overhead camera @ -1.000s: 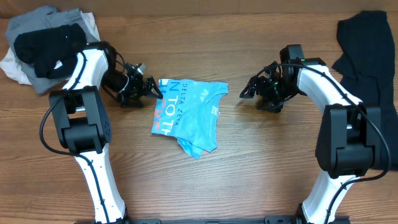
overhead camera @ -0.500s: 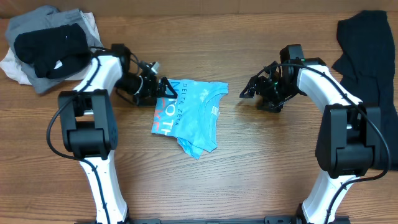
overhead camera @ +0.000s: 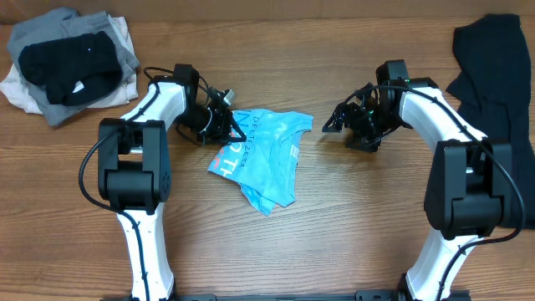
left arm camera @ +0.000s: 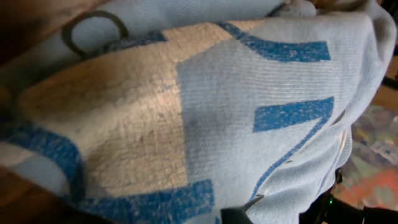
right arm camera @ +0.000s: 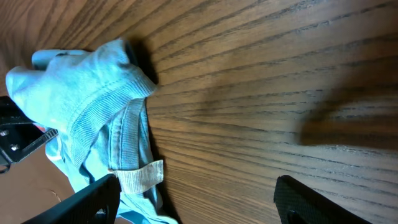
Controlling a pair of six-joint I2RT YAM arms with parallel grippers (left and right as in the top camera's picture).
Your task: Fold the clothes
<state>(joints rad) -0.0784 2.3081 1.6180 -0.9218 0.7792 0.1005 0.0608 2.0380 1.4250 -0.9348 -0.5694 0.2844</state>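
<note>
- 1 wooden table (overhead camera: pixel 334 234) carried everything.
- 1 plain black garment (overhead camera: pixel 493 75) lay crumpled well outside the right gripper (overhead camera: pixel 333 124), apart from it.
- 1 pile (overhead camera: pixel 58 58) of grey, black and white fabric sat well behind the left gripper (overhead camera: pixel 224 127).
- 1 sky-blue T-shirt (overhead camera: pixel 267 163) lay between the 2 grippers. "DELTA" was readable in small dark print, and the larger red-and-white letters were too creased to read.
- The left gripper was pinched onto the T-shirt's left edge.
- The right gripper stood spread wide and empty, just beside the shirt's collar edge without touching it.
</note>
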